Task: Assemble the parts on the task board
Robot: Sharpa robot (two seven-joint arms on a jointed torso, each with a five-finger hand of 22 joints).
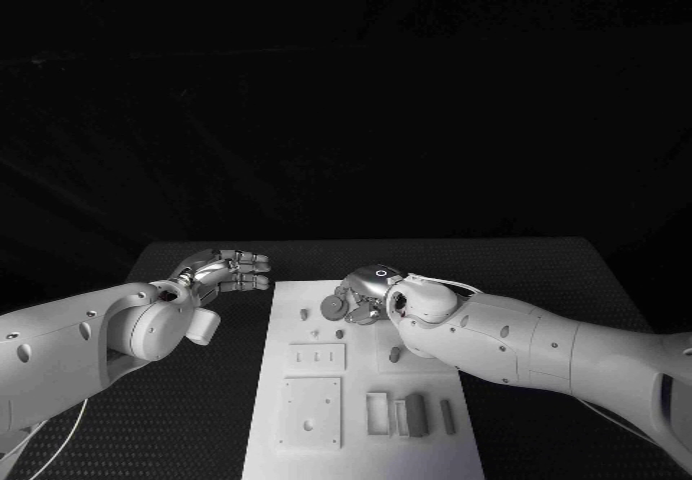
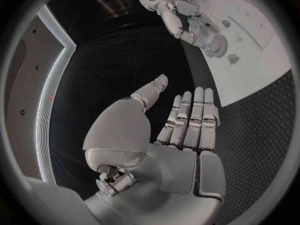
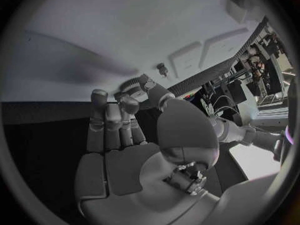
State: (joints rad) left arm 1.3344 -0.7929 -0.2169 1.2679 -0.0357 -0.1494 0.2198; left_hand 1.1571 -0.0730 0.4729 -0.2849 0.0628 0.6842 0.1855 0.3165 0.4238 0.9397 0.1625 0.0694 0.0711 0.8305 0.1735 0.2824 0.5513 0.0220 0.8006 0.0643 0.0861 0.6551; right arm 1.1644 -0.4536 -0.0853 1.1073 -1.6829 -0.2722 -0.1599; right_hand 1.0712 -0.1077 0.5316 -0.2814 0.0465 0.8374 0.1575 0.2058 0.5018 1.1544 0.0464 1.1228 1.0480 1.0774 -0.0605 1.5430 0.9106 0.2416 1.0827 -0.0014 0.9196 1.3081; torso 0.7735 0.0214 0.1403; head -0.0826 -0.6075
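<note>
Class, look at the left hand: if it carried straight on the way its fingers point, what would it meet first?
Probably nothing: the left hand lies open over the black table, beside the task board, fingers pointing toward the far edge. Depth is unclear.

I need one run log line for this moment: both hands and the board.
left hand: open, over black table, beside board | right hand: holds round grey part over white task board far end
</note>
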